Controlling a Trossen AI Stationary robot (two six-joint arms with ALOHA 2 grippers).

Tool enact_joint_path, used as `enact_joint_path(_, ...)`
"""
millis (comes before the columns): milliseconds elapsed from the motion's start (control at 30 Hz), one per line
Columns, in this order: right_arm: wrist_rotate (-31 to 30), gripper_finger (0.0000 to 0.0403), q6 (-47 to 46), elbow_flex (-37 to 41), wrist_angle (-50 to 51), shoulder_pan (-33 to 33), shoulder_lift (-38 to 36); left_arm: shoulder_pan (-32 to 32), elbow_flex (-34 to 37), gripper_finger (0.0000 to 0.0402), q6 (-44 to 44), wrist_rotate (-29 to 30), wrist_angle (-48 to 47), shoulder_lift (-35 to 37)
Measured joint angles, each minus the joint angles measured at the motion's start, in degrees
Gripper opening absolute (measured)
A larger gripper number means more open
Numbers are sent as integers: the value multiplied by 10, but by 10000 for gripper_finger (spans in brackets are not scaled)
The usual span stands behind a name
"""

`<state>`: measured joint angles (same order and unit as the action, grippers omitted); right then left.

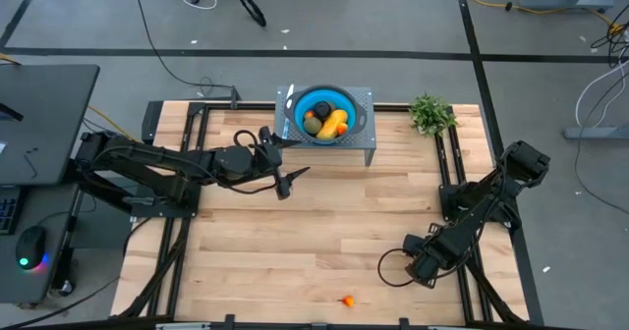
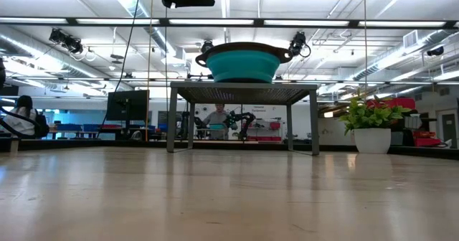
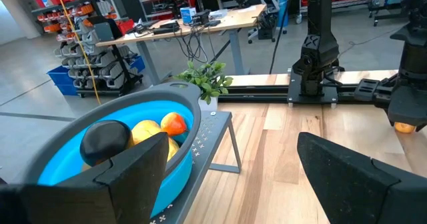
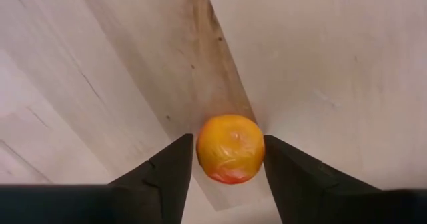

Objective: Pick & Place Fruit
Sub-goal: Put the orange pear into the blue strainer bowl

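Bowl (image 1: 348, 104) with fruits (image 1: 326, 122) sits on rack (image 1: 369, 145) at table (image 1: 324, 232) rear centre; plant (image 1: 430, 113) right of it; one small fruit (image 4: 230, 148) between right claw (image 4: 223, 159) fingers.

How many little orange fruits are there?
4 orange fruits: two in the blue bowl, one near the table's front edge, one between the right gripper's fingers. Others may hide in the bowl.

Readable text: none on the table, the bowl or the arms; "Equipment" on a sign in the room behind.
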<state>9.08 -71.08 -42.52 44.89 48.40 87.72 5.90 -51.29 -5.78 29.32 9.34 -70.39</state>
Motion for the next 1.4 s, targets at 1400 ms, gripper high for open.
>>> enact_joint_path(1400,31,139,23,-3,-21,-28,0,0,0,340,0,0,0,0)
